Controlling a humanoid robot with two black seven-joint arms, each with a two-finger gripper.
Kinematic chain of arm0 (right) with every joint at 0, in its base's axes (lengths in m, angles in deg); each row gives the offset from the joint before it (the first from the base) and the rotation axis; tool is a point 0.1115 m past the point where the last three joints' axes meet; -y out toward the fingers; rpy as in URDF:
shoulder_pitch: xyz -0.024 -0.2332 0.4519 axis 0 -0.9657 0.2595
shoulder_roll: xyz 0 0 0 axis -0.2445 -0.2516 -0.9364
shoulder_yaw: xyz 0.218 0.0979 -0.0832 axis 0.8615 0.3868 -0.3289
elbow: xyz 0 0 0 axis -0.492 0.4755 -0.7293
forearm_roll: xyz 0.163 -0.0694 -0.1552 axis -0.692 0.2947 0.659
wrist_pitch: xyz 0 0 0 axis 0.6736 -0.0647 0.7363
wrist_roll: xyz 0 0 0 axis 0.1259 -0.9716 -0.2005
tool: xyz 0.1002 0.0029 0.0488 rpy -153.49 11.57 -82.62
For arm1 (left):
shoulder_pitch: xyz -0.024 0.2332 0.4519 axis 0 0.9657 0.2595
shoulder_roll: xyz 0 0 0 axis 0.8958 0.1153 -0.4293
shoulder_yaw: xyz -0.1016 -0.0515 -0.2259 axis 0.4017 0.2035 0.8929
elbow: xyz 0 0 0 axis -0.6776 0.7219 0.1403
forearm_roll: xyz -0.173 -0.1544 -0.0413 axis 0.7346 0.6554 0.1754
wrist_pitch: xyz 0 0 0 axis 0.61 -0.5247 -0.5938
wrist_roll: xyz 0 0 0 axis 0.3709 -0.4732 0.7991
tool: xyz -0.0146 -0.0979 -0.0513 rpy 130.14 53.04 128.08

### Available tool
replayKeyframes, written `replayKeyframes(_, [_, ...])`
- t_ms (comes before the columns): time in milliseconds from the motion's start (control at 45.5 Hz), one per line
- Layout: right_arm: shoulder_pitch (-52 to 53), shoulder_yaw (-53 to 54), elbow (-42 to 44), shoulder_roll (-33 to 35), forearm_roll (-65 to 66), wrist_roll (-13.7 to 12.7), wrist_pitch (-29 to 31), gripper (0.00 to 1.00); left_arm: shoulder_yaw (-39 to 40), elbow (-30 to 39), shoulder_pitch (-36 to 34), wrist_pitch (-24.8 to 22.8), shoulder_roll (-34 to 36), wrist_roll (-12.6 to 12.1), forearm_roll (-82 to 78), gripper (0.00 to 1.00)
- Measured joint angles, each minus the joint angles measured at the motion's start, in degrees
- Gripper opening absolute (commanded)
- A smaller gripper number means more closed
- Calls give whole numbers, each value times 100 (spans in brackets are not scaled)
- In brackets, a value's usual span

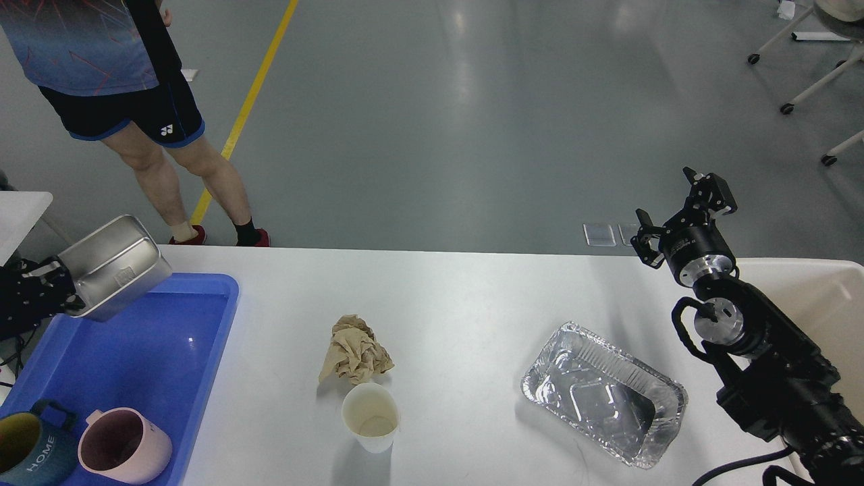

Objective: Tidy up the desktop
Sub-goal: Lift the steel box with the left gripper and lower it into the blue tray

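The white desktop (472, 304) carries a crumpled brown paper wad (354, 351), a white paper cup (369, 415) just in front of it, and an empty foil tray (604, 395) to the right. At the far left my left gripper (57, 297) holds a steel container (111, 266) tilted above the back left corner of the blue tub (155, 337). My right gripper (678, 202) hangs open above the table's far right edge, with nothing between its fingers.
A pink mug (121, 452) and a dark teal mug (30, 455) sit in the tub's near end. A beige bin (810, 290) stands at the right behind my right arm. A person (135, 101) stands beyond the table's far left corner.
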Motion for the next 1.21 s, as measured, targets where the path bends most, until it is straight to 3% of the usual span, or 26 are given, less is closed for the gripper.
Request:
replayKeyframes(220, [-82,1,3,18,0,0,14,100,6,-1352,328,351,-1289,37,17,2])
replayKeyframes(549, [-130,2,3,7,0,0,18,100,-18,-2260,538,577,-1775,159,9,2])
replayKeyframes(681, [-135,2,2,8,0,0,18,100,-22,-2376,557,595,-1804,175,9,7])
replayKeyframes(900, [-132,2,-5,-3,0,0,18,100,-24,-2502,560,749,-1915,175,79,32])
replayKeyframes(1098, [-131,2,-5,2,0,0,18,100,-41,-2509,578,861,-1966,174,63,42])
replayKeyframes(1208, [-131,2,-5,2,0,0,18,100,-48,-2509,599,866,-1976,169,55,59])
